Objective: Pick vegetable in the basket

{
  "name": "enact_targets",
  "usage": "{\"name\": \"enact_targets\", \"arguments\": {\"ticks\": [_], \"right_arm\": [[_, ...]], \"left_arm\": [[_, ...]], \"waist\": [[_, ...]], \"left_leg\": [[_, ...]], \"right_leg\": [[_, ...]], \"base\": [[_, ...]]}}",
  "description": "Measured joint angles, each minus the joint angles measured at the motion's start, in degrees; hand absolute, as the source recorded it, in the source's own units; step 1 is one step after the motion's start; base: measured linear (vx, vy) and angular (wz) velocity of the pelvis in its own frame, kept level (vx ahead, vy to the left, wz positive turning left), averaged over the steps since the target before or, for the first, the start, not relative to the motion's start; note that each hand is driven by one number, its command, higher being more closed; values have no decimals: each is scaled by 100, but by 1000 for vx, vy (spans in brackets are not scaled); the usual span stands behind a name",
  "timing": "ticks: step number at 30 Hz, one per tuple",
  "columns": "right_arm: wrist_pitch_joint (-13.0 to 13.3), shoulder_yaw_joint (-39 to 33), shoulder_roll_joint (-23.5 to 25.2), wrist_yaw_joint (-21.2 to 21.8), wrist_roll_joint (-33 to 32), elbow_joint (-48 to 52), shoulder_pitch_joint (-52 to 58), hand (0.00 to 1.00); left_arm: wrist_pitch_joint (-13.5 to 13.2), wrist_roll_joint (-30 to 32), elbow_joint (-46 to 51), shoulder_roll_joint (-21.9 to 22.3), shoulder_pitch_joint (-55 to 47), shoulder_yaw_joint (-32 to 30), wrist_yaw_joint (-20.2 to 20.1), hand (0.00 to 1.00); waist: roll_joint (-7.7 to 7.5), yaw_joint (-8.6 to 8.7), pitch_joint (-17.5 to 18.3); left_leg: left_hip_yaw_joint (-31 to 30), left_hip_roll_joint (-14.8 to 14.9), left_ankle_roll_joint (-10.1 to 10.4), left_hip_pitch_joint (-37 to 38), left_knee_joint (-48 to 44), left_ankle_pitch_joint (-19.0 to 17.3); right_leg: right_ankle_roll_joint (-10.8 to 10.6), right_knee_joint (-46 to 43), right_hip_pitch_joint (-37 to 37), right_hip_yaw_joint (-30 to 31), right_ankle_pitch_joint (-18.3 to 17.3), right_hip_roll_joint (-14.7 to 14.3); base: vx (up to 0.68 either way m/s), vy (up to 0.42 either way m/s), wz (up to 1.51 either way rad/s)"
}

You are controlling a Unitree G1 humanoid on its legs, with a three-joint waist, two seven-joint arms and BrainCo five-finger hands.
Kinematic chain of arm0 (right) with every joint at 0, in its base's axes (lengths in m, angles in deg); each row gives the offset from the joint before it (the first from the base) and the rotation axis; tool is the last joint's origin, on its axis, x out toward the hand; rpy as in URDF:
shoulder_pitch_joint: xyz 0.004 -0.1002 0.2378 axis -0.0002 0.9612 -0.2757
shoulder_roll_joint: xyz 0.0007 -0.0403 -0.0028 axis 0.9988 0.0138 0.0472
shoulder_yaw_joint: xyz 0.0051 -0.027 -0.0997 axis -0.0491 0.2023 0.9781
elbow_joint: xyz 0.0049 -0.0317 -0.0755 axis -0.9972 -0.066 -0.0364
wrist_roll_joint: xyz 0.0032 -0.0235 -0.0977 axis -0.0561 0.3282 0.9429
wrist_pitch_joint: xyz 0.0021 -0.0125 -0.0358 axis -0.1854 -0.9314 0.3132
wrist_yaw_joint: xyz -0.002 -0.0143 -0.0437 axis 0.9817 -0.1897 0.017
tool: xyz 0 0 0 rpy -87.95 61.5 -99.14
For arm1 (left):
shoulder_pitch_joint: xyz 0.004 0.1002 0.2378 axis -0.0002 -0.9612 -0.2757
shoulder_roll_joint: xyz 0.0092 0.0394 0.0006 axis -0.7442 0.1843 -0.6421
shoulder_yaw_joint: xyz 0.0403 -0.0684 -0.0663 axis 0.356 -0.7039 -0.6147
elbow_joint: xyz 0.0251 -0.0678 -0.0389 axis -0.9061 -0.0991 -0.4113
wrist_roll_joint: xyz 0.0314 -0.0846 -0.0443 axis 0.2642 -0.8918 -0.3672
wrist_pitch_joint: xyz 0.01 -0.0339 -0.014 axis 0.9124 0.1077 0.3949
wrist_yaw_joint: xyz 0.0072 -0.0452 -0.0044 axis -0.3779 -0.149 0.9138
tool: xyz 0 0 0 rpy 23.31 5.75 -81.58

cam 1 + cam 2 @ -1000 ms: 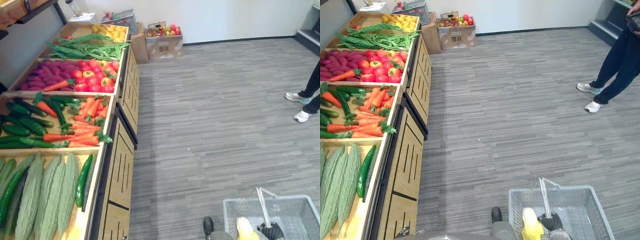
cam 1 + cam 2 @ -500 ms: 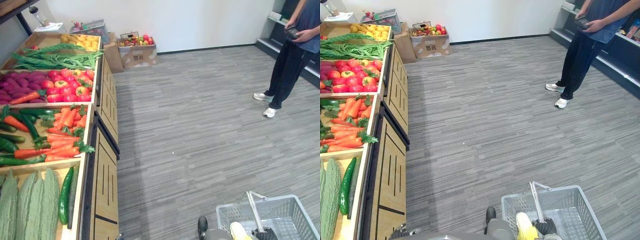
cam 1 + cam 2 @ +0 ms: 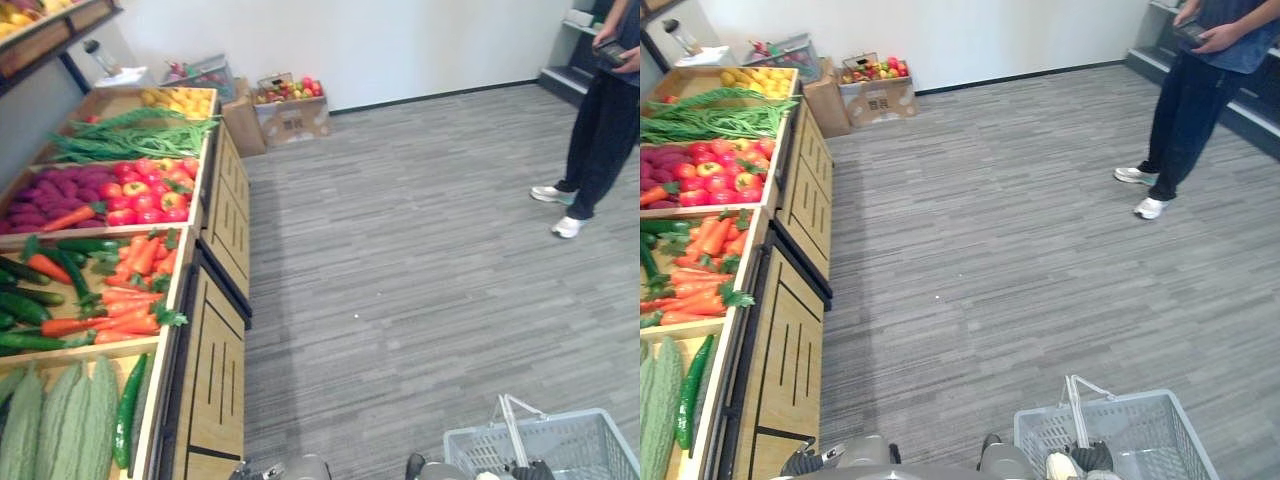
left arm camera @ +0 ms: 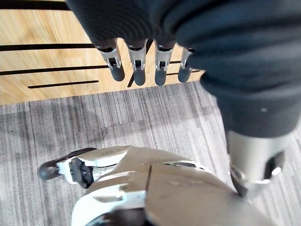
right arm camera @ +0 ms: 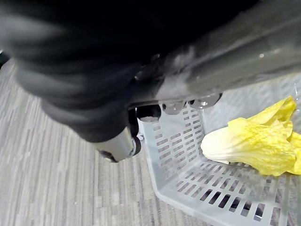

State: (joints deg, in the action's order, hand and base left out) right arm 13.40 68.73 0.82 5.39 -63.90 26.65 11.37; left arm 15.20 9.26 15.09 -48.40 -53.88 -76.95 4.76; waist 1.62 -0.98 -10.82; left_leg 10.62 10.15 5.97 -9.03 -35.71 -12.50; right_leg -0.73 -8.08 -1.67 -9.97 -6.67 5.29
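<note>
A grey plastic basket [image 3: 1127, 408] hangs low at my right side over the carpet. My right hand [image 5: 149, 112] is shut on the basket's grey handle bar [image 5: 225, 70], fingers curled under it. A yellow-white cabbage [image 5: 256, 146] lies inside on the basket's bottom. My left hand [image 4: 138, 70] hangs open with straight fingers and nothing in it, in front of the wooden front panel of the vegetable stand [image 3: 215, 370]. The stand's crates hold pale bitter gourds [image 3: 60, 430], a cucumber [image 3: 125, 410], carrots [image 3: 130, 290], red tomatoes [image 3: 140, 185] and green beans [image 3: 130, 135].
A person [image 3: 1190, 110] in dark trousers and white shoes stands on the grey carpet at the far right, holding a small device. A cardboard box of fruit [image 3: 875, 95] sits by the back wall beside the stand's far end.
The camera has moved, so the whole picture has shifted and the basket sits lower in it. The right hand still holds the basket with the cabbage inside.
</note>
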Motion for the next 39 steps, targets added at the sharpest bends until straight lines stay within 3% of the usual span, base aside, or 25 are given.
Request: {"name": "enact_targets", "arguments": {"ticks": [4,6,7,8,11,14,15,16,17,19,20,22,23,24,25,26,28,30,31,32,33,34,37,39], "right_arm": [[30,-107,-17,35,0,344,62,100],[76,-122,-74,42,-2,398,91,100],[77,-121,-127,46,-2,416,127,100],[78,-114,-146,55,-1,416,125,100],[55,-90,-178,191,3,561,137,100],[-113,106,-267,176,9,544,65,100],[-182,169,-245,143,25,538,50,100],[-219,281,-226,91,69,450,-19,100],[-220,329,-198,65,77,380,-115,100],[-222,496,-58,-18,97,282,-316,100],[-220,541,25,-44,93,282,-341,100],[-225,589,49,-119,87,284,-343,100],[-229,648,107,-125,87,283,-375,100],[-230,773,176,-122,95,305,-407,100],[-231,804,208,-123,95,304,-398,100],[-235,839,317,-119,96,285,-385,100],[-240,805,461,-124,100,263,-382,100],[-252,682,524,-134,112,261,-330,100],[-269,673,512,-126,117,269,-302,100],[-287,672,504,-117,131,284,-275,100],[-338,613,484,-128,203,330,-203,100],[-353,587,423,-142,318,335,-160,100],[-359,491,370,-161,319,314,-147,100],[-214,497,279,-92,314,-20,-81,100]], "left_arm": [[-14,211,19,61,-391,-37,27,0],[-15,217,-19,165,-528,-102,37,0],[-14,223,-112,231,-590,-97,46,0],[-14,245,-126,260,-630,-95,57,0],[-20,445,-218,308,-668,74,47,0],[-105,445,-196,240,-590,124,19,0],[-130,445,-199,201,-509,139,19,0],[-131,440,-155,165,-335,134,18,0],[-128,431,-117,144,-291,135,14,0],[-76,375,-66,36,-276,210,13,0],[-9,335,-68,-83,-303,335,13,0],[79,328,-62,-130,-348,522,59,0],[122,324,-64,-114,-323,518,68,0],[225,318,-73,-164,-305,508,62,0],[266,319,-76,-197,-300,504,52,0],[312,319,-74,-209,-295,487,2,0],[375,317,-69,-151,-281,250,-51,0],[387,309,-66,-86,-316,-4,-70,0],[398,248,-66,-63,-329,-123,-83,0],[441,163,-68,-41,-317,-176,-87,0],[500,138,-65,79,-252,-330,-52,0],[545,150,-68,183,-196,-437,-1,0],[553,140,-74,227,-177,-769,30,0],[481,153,-69,271,-183,-845,-53,0]], "waist": [[40,-73,-15],[100,-70,-26],[102,-88,-30],[143,-103,-8],[-24,-86,40],[40,-87,247],[35,-72,264],[37,-69,275],[15,-80,288],[-194,-70,342],[-290,-65,344],[-265,-40,333],[-256,-52,300],[-308,-38,272],[-299,-20,264],[-274,13,261],[-276,86,244],[-282,74,245],[-345,65,245],[-294,69,227],[-121,102,228],[-3,85,231],[38,50,242],[63,63,270]], "left_leg": [[-162,-158,-14,-64,2168,559],[-387,-140,56,-68,2671,776],[-283,-198,17,-7,2474,1007],[-254,-282,10,29,2391,1009],[-126,-719,-404,-31,1899,726],[-180,-1165,-634,-92,1634,318],[-188,-1251,-683,-46,1641,265],[-204,-1248,-672,33,1670,253],[-193,-1255,-675,60,1687,230],[-153,-1271,-714,350,2011,214],[-175,-1323,-743,700,2313,206],[-204,-1248,-805,1219,2654,187],[-196,-1215,-883,1303,2646,134],[-176,-1177,-935,1424,2638,82],[-181,-1130,-925,1463,2633,49],[-200,-998,-856,1609,2626,-44],[-311,-831,-671,1728,2543,-215],[-379,-686,-447,1772,2360,-493],[-463,-603,-316,1786,2195,-698],[-519,-513,-211,1813,2104,-819],[-662,-270,-70,1869,2057,-958],[-768,-89,-51,1970,2082,-975],[-1160,103,-26,1953,1674,-729],[-1437,171,-165,1390,192,-81]], "right_leg": [[-136,-47,-202,100,-257,71],[-290,-219,-242,143,-455,126],[-431,-379,-283,260,-619,231],[-486,-412,-333,319,-653,316],[-685,-410,-486,451,-861,756],[-506,-427,-539,611,-1047,1073],[-584,-718,-466,779,-936,1104],[-696,-1633,-19,919,-712,1083],[-690,-2084,238,920,-606,1075],[-715,-3402,938,934,-2,1195],[-625,-4055,1225,917,648,1299],[-564,-4826,1591,950,1823,1285],[-465,-5178,1851,901,1370,1280],[-346,-5374,2134,691,655,1251],[-303,-5272,2196,518,367,1204],[-249,-4379,2192,163,96,988],[-246,-2167,1915,34,147,691],[-332,-631,1730,312,261,563],[-498,-420,1702,432,535,528],[-533,-454,1657,409,797,431],[-511,-734,1667,338,860,214],[-330,-1061,1747,221,633,47],[-117,-1594,1750,15,76,-108],[-53,-1451,1180,-273,-247,-129]], "base": [[166,122,-13],[307,292,-8],[291,305,-18],[375,388,-24],[309,317,0],[274,238,7],[251,143,18],[242,112,15],[268,111,-4],[231,64,-21],[227,15,-13],[309,33,-9],[293,-9,-11],[221,-42,-5],[216,-84,12],[241,-134,25],[317,-221,30],[366,-303,17],[410,-337,9],[430,-352,20],[432,-329,25],[515,-365,22],[403,-290,11],[428,-277,51]]}}
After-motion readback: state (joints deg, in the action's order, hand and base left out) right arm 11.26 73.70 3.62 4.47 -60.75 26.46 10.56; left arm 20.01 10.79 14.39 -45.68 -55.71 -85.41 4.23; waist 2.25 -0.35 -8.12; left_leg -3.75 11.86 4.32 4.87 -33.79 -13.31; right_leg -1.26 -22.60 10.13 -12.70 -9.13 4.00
